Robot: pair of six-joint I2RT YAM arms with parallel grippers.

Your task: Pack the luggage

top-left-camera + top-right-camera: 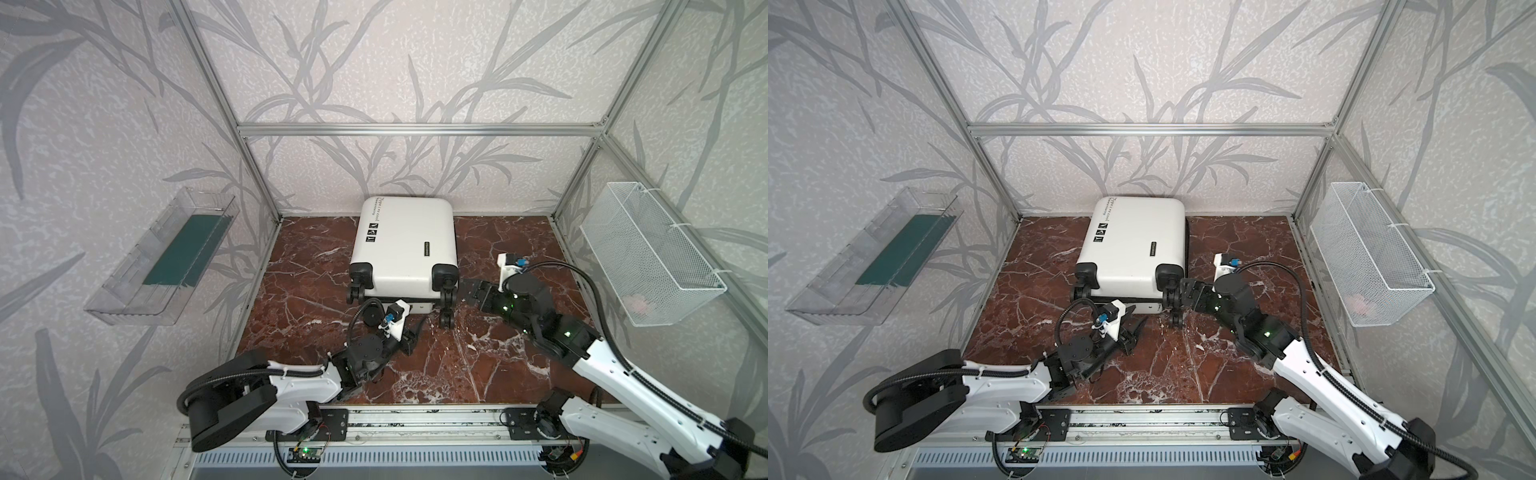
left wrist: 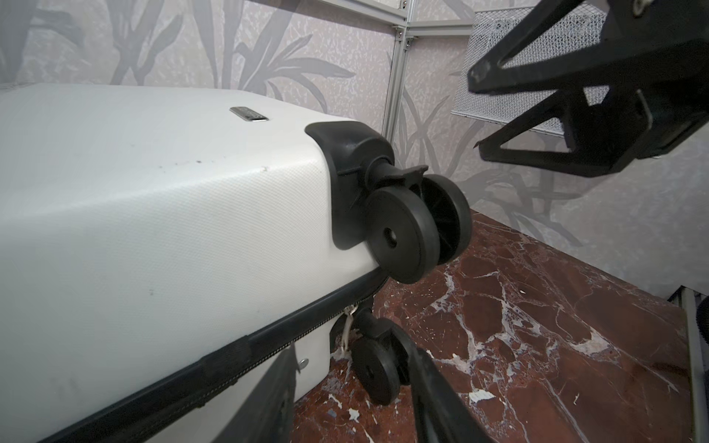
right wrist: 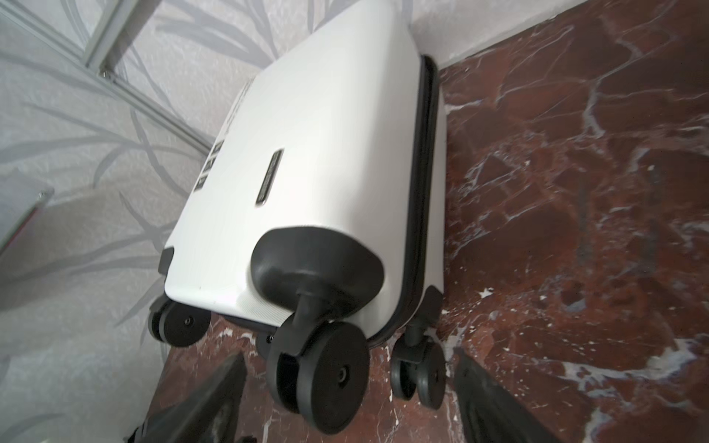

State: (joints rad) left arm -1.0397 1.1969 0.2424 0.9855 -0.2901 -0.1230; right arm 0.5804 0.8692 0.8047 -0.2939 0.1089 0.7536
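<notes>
Luggage (image 1: 405,245) (image 1: 1136,249) lies flat, shell halves together, at back-centre of the marble table (image 1: 478,361). Its top end is against the back wall and its wheels point toward the arms. Zipper (image 2: 215,356) looks closed along the near edge, with the pull (image 2: 347,326) hanging at the corner; the far side is hidden, so I can't confirm the full run.

Left gripper (image 1: 413,334) (image 1: 1136,320) is low over the table, just in front of the wheel end. Its jaws are parted with nothing in them. In the left wrist view its fingers (image 2: 433,391) frame the lower wheel (image 2: 374,372) without touching it.

Right gripper (image 1: 469,293) (image 1: 1185,295) is just beside the right-hand wheel pair. Its jaws are spread wide and grasp nothing. In the right wrist view the upper wheel (image 3: 322,383) sits between the fingers (image 3: 215,395), clear of both.

Clear tray (image 1: 158,262) on the left wall holds a dark green flat item (image 1: 187,253). Wire basket (image 1: 648,253) on the right wall has something pale pink (image 1: 638,305) in it, too blurred to identify.
</notes>
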